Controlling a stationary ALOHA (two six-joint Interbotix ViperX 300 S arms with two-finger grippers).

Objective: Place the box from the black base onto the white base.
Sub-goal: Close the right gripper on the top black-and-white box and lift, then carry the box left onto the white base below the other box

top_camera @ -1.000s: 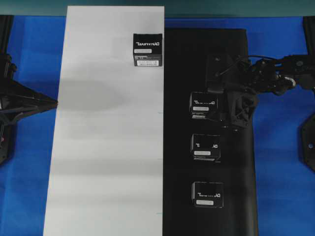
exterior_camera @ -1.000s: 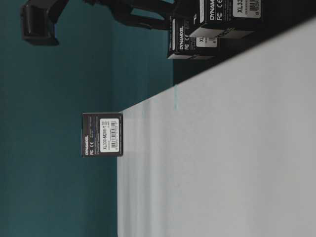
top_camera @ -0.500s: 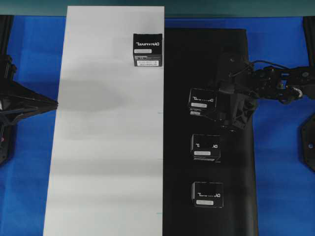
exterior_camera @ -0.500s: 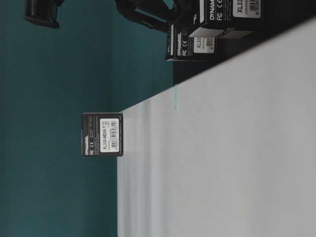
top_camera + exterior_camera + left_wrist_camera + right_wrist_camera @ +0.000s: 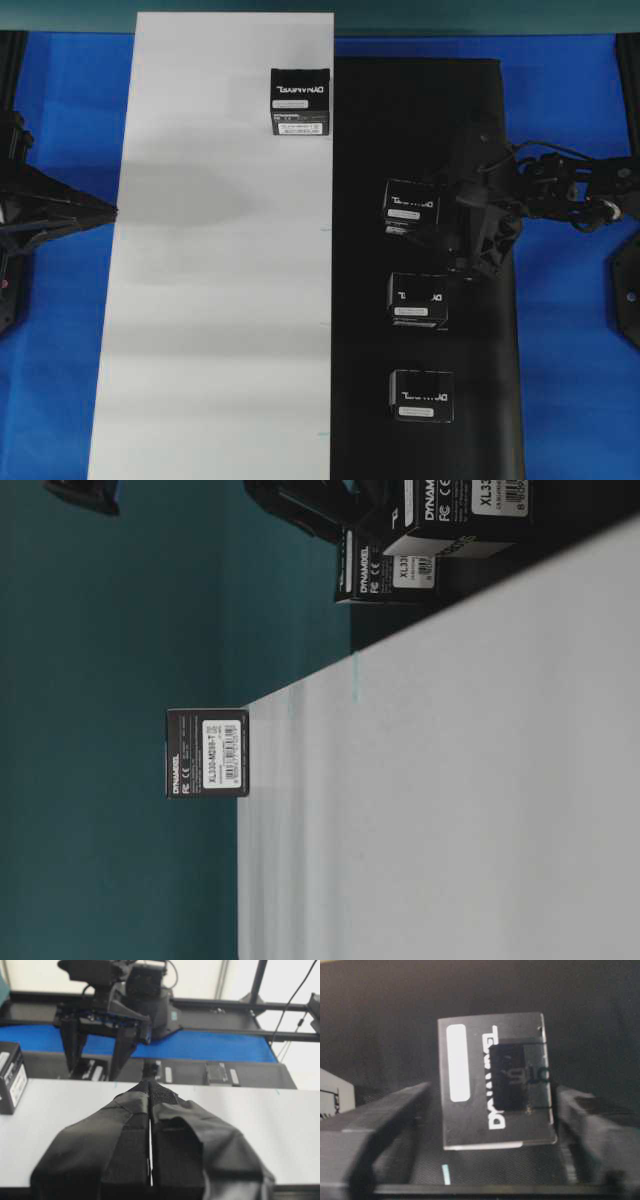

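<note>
Overhead looks straight down; table-level cam low, sideways (rotated); both share white base (image 5: 220,300).

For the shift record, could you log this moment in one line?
right gripper: straddling box, not gripping | black base | left gripper: shut, idle

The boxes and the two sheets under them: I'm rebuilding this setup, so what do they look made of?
The boxes look like printed black cardboard with a slight sheen: crisp edges, white lettering, a sticker label. The black base seems a matte sheet, perhaps paper or foam. The white base looks like plain matte paper or thin board.
</note>
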